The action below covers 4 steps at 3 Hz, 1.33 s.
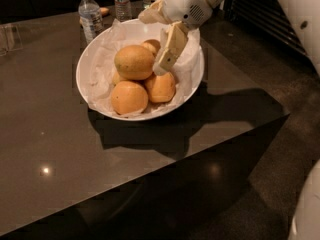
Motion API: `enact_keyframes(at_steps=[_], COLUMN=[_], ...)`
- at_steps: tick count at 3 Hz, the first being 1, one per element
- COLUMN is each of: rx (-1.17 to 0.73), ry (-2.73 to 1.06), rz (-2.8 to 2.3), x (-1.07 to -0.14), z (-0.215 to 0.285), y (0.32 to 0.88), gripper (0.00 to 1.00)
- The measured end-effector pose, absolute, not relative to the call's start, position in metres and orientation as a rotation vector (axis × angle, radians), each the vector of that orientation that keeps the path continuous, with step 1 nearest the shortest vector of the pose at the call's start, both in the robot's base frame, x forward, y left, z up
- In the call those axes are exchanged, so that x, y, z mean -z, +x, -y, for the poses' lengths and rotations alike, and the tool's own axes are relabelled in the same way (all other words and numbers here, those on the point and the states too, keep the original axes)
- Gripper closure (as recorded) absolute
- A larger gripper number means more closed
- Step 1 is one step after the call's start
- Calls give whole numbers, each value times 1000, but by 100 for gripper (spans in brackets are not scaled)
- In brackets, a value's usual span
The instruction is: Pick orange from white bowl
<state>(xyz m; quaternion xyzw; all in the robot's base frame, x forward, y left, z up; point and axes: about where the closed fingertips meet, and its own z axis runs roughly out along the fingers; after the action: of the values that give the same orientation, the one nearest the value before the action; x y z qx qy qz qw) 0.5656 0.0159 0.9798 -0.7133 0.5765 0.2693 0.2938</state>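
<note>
The white bowl (95, 59), lined with crumpled white paper, sits on the dark table. The orange (133, 61), the largest and dull yellowish, lies on top of the pile. Smaller brighter oranges lie below it (129, 97) and to the right (161, 87), and one shows behind (151, 45). My gripper (165, 59) reaches down from the upper right into the bowl, with its tip just right of the orange, close to its side and above the right smaller orange.
Two water bottles (90, 20) (121, 0) stand behind the bowl at the table's far edge, with a small dark can (149, 2) to their right. A clear object (10, 36) sits at far left. The table's corner (285, 115) is at the right.
</note>
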Motion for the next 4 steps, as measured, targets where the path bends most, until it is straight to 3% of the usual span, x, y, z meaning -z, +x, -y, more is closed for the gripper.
enact_keyframes(at_steps=[4], rx=[-807], ry=[-1942], rz=[-1486], x=[-940], z=[-54], y=[576], gripper=[0])
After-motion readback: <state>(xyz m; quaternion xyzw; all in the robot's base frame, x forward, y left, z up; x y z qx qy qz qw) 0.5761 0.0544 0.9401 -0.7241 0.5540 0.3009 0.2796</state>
